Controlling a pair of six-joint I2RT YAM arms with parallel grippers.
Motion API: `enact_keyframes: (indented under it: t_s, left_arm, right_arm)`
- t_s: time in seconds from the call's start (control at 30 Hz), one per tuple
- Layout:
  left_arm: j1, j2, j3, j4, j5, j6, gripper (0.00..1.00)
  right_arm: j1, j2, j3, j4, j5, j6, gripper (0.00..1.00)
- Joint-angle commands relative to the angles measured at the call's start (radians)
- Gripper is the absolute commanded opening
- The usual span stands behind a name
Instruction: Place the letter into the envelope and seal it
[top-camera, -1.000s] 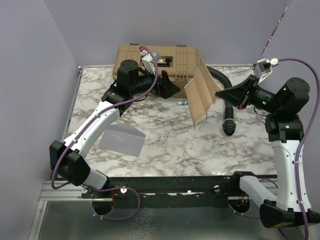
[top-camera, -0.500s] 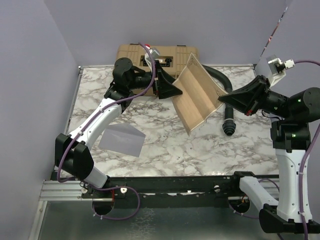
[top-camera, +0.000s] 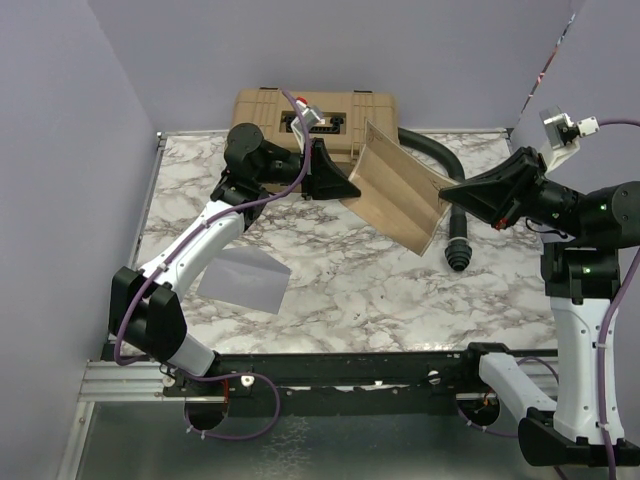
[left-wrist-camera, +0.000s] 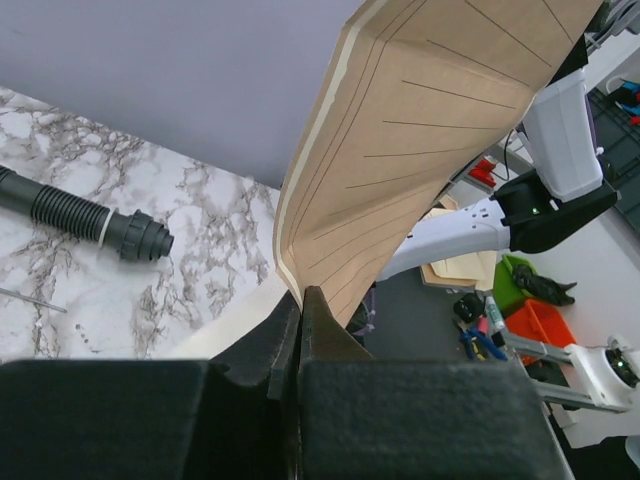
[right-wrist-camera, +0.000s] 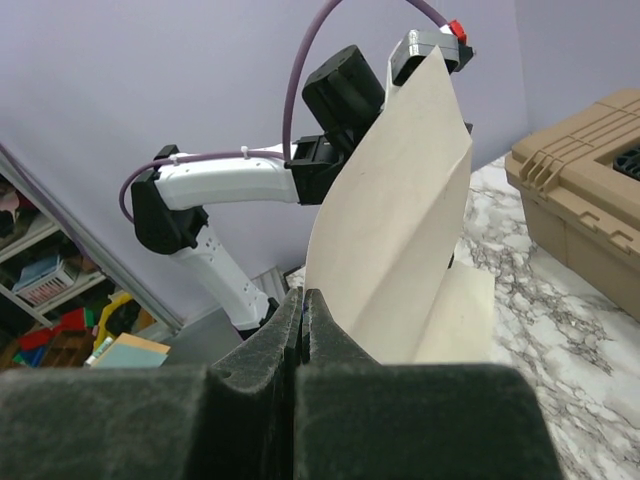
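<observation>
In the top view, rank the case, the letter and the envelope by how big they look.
1. case: largest, even partly hidden.
2. letter: it is held up off the table, nearer the camera, so its lead over the envelope is unsure.
3. envelope: smallest, lying flat.

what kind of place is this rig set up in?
Likely a robotics lab bench: a marble-print table boxed in by lavender panels, two arms on a rail, with cluttered shelves and tool bins beyond.
</observation>
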Motion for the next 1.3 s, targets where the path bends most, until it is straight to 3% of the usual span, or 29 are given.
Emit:
enact_keyframes:
  t_s: [0.0,0.17,0.3,0.33,0.43,0.47,0.53,0.63,0.73,0.87,1.07,1.27]
  left_arm:
    - [0.003,-0.030,-0.016,0.037,-0.004,0.007,0.00]
    - [0.031,-0.031,-0.030,0.062,-0.122,-0.024,0.00]
    - [0.043,-0.027,-0.039,0.130,-0.128,-0.079,0.00]
    - [0.045,-0.027,-0.038,0.132,-0.126,-0.077,0.00]
    - [0.056,-0.022,-0.034,0.133,-0.120,-0.079,0.00]
    - [0.059,-0.020,-0.031,0.132,-0.121,-0.079,0.00]
    - [0.063,-0.017,-0.025,0.132,-0.129,-0.077,0.00]
    - [0.066,-0.014,-0.015,0.132,-0.149,-0.076,0.00]
    - [0.067,-0.016,-0.014,0.132,-0.163,-0.069,0.00]
    - [0.063,-0.023,-0.033,0.130,-0.165,-0.056,0.00]
    - [0.035,-0.033,-0.053,0.130,-0.114,-0.056,0.00]
    - [0.025,-0.062,-0.089,0.129,-0.080,-0.078,0.00]
  right_arm:
    - [-0.004,0.004,-0.006,0.027,-0.005,-0.004,0.01]
    - [-0.005,-0.002,-0.022,-0.042,-0.066,-0.093,0.01]
    - [-0.004,-0.004,0.002,-0.331,-0.187,-0.387,0.01]
    - [-0.004,-0.004,0.013,-0.399,-0.202,-0.454,0.09]
    - [-0.004,-0.002,0.064,-0.551,-0.145,-0.579,0.72]
    - [-0.004,-0.004,0.070,-0.541,-0.135,-0.571,0.85]
    - [-0.004,-0.006,0.072,-0.484,-0.111,-0.534,0.94]
    - [-0.004,0.010,0.080,-0.419,-0.089,-0.476,0.96]
    - [-0.004,0.040,0.079,-0.395,0.038,-0.411,0.96]
    - [-0.004,0.094,0.025,-0.333,0.211,-0.301,0.89]
    - [0.028,0.155,-0.072,-0.168,0.116,-0.276,0.95]
    - [0.139,0.224,-0.102,-0.191,0.005,-0.365,0.95]
